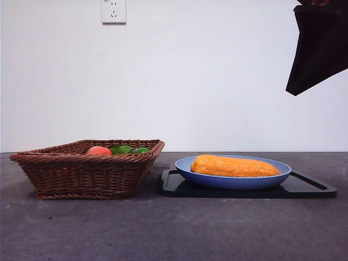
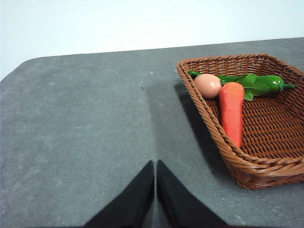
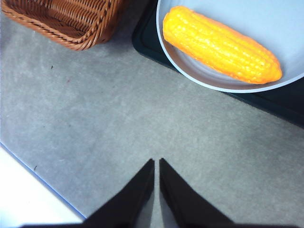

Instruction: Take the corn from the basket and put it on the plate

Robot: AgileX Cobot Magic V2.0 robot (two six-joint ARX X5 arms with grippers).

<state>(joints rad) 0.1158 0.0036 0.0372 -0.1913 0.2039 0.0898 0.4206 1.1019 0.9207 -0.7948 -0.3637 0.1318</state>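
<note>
The orange-yellow corn [image 1: 234, 166] lies lengthwise in the blue plate [image 1: 232, 182], which rests on a flat black tray [image 1: 310, 189]. In the right wrist view the corn [image 3: 221, 45] lies across the plate [image 3: 266, 19]. My right gripper [image 3: 156, 164] is shut and empty, raised over bare table in front of the plate; in the front view it is the dark shape [image 1: 321, 49] at the top right. The brown wicker basket [image 1: 81, 174] stands left of the tray. My left gripper [image 2: 155, 165] is shut and empty over the table beside the basket [image 2: 266, 142].
Inside the basket lie an orange carrot [image 2: 232, 111], a tan egg [image 2: 207, 85] and a green pepper with leaves [image 2: 259, 83]. A wall socket [image 1: 113, 11] sits high on the white wall. The table's near edge [image 3: 42, 175] shows in the right wrist view.
</note>
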